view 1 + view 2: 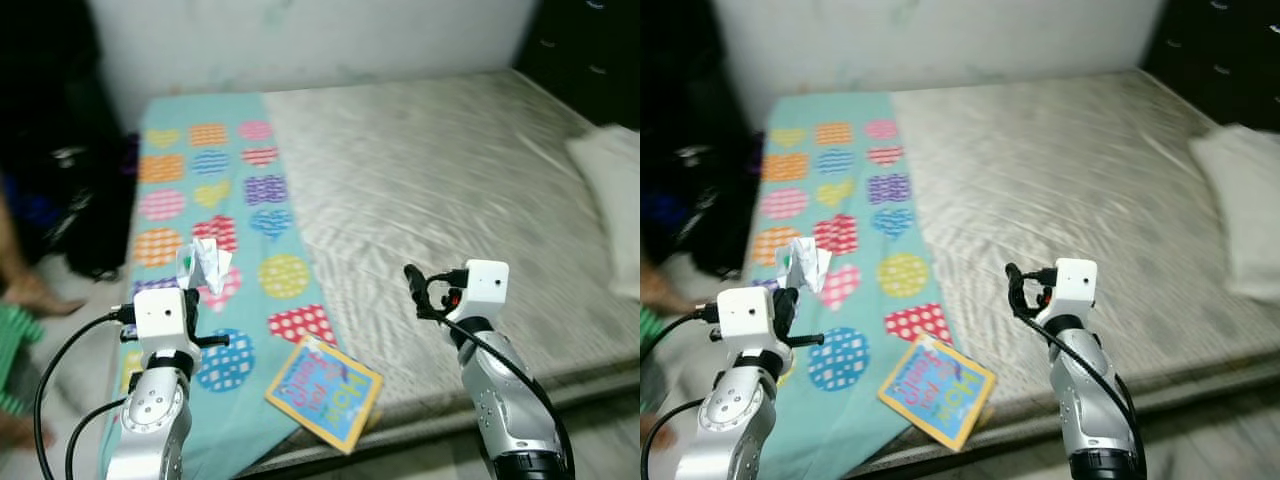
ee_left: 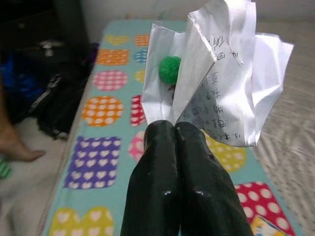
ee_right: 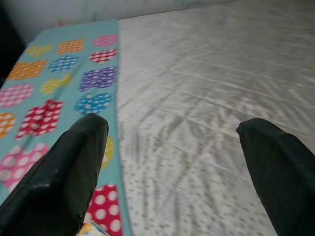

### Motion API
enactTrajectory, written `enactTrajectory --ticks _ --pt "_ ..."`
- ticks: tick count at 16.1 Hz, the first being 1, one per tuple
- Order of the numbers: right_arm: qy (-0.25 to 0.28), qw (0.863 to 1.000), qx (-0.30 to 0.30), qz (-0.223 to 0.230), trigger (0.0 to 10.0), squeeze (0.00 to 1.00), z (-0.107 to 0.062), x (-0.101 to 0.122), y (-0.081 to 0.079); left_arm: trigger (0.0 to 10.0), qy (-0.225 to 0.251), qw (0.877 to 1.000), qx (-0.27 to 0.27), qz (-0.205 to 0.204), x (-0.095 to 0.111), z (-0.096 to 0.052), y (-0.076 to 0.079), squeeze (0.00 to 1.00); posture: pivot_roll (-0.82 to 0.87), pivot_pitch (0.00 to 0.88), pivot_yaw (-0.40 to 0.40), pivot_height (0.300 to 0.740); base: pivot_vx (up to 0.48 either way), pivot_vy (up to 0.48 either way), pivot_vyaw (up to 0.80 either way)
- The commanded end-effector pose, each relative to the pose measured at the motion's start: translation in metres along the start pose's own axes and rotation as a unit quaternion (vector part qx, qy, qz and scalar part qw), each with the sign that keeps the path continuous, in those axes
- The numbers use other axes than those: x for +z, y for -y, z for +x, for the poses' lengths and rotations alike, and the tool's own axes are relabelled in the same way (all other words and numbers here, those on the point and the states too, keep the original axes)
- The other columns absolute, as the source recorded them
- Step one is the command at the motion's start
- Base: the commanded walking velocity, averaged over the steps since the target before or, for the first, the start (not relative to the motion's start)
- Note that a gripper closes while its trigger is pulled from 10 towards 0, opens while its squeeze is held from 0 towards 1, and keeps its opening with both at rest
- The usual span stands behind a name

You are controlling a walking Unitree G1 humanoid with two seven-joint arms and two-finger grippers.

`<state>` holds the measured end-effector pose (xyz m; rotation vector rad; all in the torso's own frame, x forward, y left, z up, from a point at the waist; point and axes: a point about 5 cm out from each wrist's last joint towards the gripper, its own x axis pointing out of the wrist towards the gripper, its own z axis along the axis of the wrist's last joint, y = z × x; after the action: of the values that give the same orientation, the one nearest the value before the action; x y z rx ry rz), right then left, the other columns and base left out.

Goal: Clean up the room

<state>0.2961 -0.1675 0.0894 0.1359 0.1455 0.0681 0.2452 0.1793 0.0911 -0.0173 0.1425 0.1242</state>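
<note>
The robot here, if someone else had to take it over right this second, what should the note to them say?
Left gripper: jaws shut on a crumpled paper with writing on it, held up over the colourful blanket. A small green ball sits in the paper's folds.
Right gripper: jaws open, holding nothing, hovering over the bare mattress.
Still on the bed: a children's book at the near edge, partly overhanging, and a white pillow at the right side.
Done: paper picked up.
Left: dispose of the paper, then probably the book. A person's foot is on the floor to the left, so go carefully there.
</note>
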Motion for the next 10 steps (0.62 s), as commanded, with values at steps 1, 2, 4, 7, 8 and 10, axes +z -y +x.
enactTrajectory --ticks 1,2,4,7,8,10 --pt "-0.004 1.000 -0.003 0.005 10.0 0.00 -0.0003 -0.0019 0.0017 0.0 -0.009 1.000 0.001 0.001 -0.0027 -0.0005 -0.0015 0.00 -0.11 0.000 0.006 0.740 0.000 0.000 -0.41" --pt "-0.005 1.000 -0.003 0.003 10.0 0.00 -0.0005 -0.0026 0.0023 0.0 -0.009 1.000 0.001 0.000 -0.0029 -0.0003 -0.0015 0.00 -0.11 0.000 0.005 0.740 0.000 0.000 -0.41" --pt "-0.004 1.000 -0.004 -0.002 10.0 0.00 -0.0007 -0.0028 0.0027 0.0 -0.010 1.000 0.002 0.000 -0.0031 -0.0004 -0.0013 0.00 -0.11 0.000 0.005 0.740 0.000 0.000 0.00" --pt "-0.003 1.000 -0.003 -0.005 10.0 0.00 -0.0002 -0.0031 0.0020 0.0 -0.012 1.000 0.002 0.000 -0.0043 0.0004 -0.0011 0.00 -0.11 0.000 0.003 0.740 0.000 0.000 0.00" --pt "-0.003 1.000 0.002 -0.013 10.0 0.00 0.0006 -0.0027 0.0014 0.0 -0.013 1.000 0.002 -0.001 -0.0045 0.0006 -0.0009 0.00 -0.11 0.000 0.001 0.740 0.000 0.000 0.54" --pt "-0.002 0.999 0.014 -0.030 10.0 0.00 0.0018 -0.0020 -0.0019 0.0 -0.012 1.000 0.002 -0.002 -0.0046 0.0016 -0.0006 0.00 -0.11 0.000 -0.001 0.740 0.000 0.000 0.80"
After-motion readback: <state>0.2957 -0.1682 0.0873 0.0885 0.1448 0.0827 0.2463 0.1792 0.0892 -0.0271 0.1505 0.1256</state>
